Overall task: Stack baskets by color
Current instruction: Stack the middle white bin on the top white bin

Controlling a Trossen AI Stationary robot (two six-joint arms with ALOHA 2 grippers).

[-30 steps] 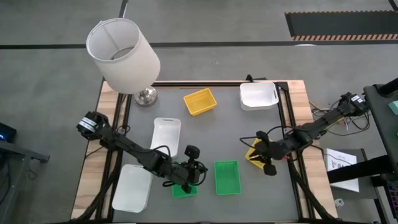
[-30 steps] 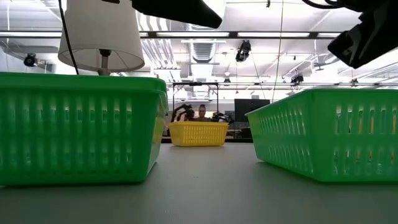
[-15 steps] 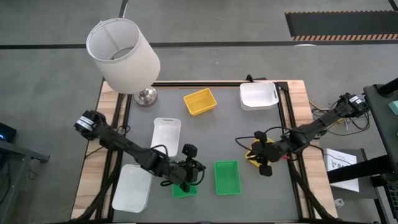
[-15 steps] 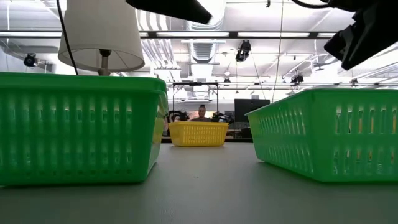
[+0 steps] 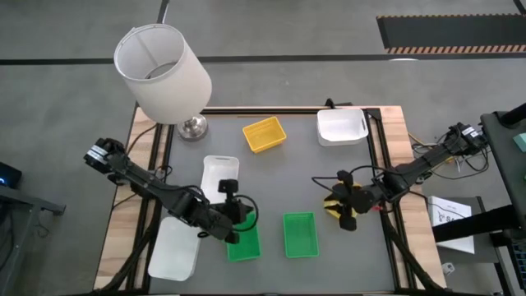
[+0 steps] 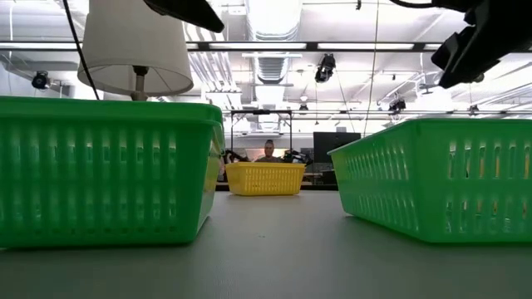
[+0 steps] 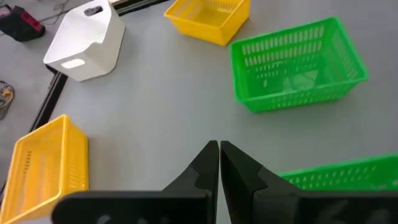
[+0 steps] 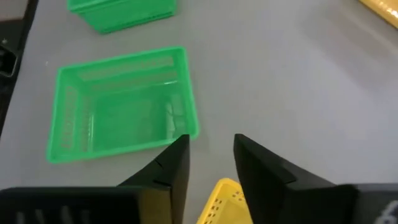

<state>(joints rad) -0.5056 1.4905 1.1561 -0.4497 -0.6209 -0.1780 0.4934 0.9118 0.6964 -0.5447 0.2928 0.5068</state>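
Since a second ago, the left pincer [image 5: 233, 215] has pulled back off the near green basket [image 5: 243, 244] and the right pincer [image 5: 341, 205] has spread its fingers. From above, the second green basket [image 5: 300, 234] lies just beside the first, a yellow basket [image 5: 265, 134] sits farther back, and another yellow basket [image 5: 335, 205] is under the right pincer. At table height, thin slotted walls suggest light, slightly springy plastic, best pinched on a rim. Left wrist view: the left pincer [image 7: 219, 148] is closed on nothing, above the grey table [image 7: 155, 118]. Right wrist view: the right pincer [image 8: 210, 146] is parted, a yellow rim [image 8: 222, 200] between its fingers, seemingly released.
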